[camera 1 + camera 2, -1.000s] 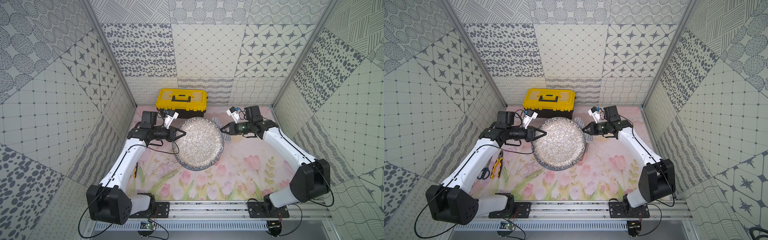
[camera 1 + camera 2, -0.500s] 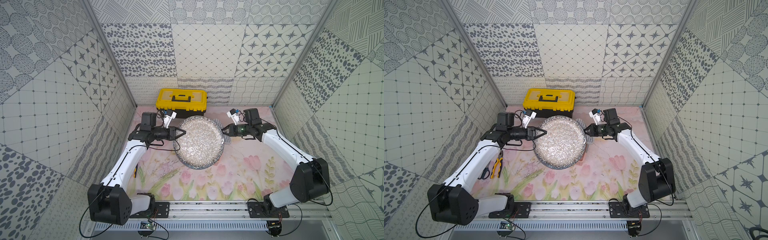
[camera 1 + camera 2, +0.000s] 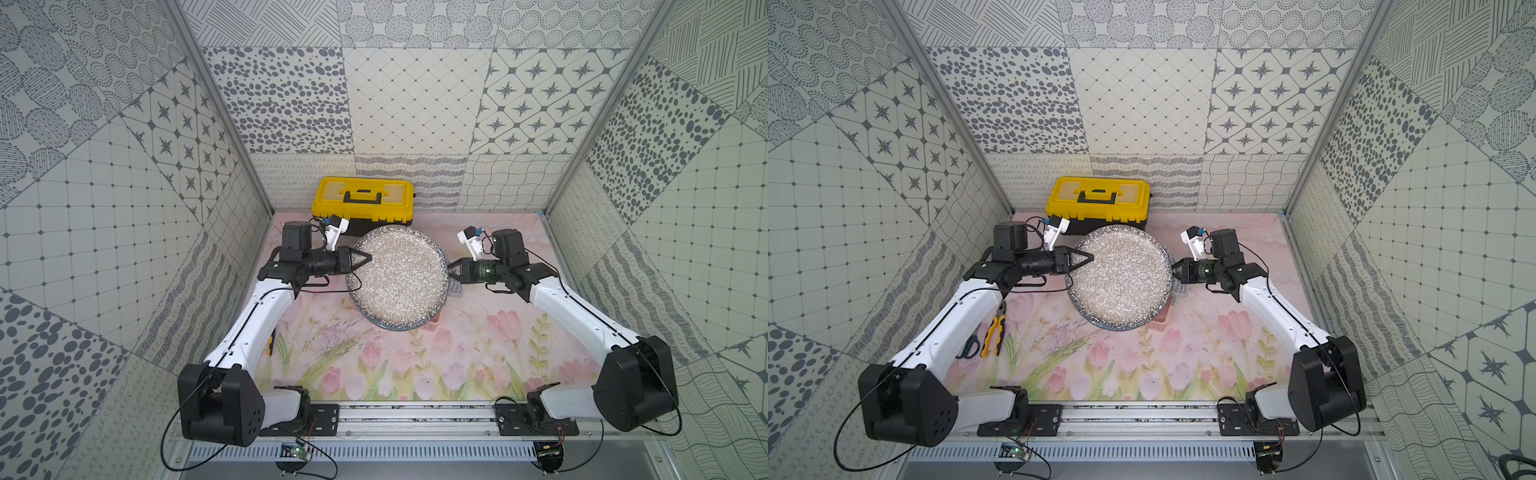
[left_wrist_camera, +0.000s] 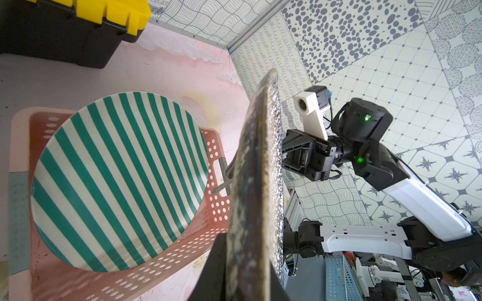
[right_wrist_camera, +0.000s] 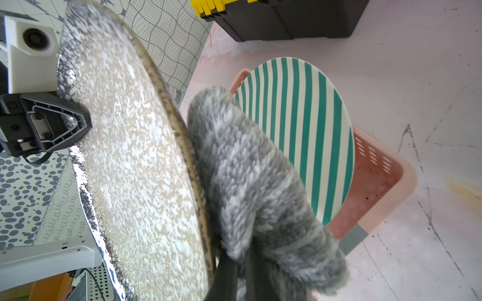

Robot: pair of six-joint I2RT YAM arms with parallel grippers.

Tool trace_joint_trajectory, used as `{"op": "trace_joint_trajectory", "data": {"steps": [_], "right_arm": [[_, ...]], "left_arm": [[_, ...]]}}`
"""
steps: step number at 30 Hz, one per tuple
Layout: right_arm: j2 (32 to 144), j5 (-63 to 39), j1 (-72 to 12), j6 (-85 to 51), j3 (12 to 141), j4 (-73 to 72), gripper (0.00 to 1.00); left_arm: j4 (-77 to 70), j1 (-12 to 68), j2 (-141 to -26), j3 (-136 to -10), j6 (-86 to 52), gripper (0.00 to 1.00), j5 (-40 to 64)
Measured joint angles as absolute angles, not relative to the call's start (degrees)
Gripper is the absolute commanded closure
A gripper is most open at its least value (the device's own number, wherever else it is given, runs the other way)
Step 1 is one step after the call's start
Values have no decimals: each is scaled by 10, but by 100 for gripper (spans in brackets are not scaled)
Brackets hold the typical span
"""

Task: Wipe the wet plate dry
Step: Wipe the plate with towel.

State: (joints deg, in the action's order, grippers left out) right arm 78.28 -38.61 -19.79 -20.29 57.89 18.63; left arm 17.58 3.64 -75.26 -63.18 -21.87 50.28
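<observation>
Left end effector (image 3: 366, 260) grips the round speckled cream ceramic plate (image 3: 399, 286) by its rim, holding it tilted — so the right end effector (image 3: 451, 270), clamped on a fluffy grey cloth (image 5: 247, 169), reaches its underside.

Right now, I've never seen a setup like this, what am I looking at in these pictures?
Two robot arms stand on a table. Two pictures look down from overhead; the other two come from cameras on each arm's wrist. The left end effector is shut on the rim of a speckled plate, held in the air. The right end effector grips a grey cloth against the plate's underside. Below sits a striped plate in a pink basket. A yellow toolbox and pliers lie nearby.
</observation>
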Motion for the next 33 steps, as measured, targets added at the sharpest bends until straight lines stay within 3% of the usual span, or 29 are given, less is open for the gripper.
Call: {"op": "trace_joint_trajectory", "data": {"steps": [17,33], "right_arm": [[708,-293,-264,-246,468,117,100],[647,-149,-432,-248,431,115,100]], "left_arm": [[120,36,-762,-622,-308,100,475],[90,36,-767,-616,-343,100,438]]}}
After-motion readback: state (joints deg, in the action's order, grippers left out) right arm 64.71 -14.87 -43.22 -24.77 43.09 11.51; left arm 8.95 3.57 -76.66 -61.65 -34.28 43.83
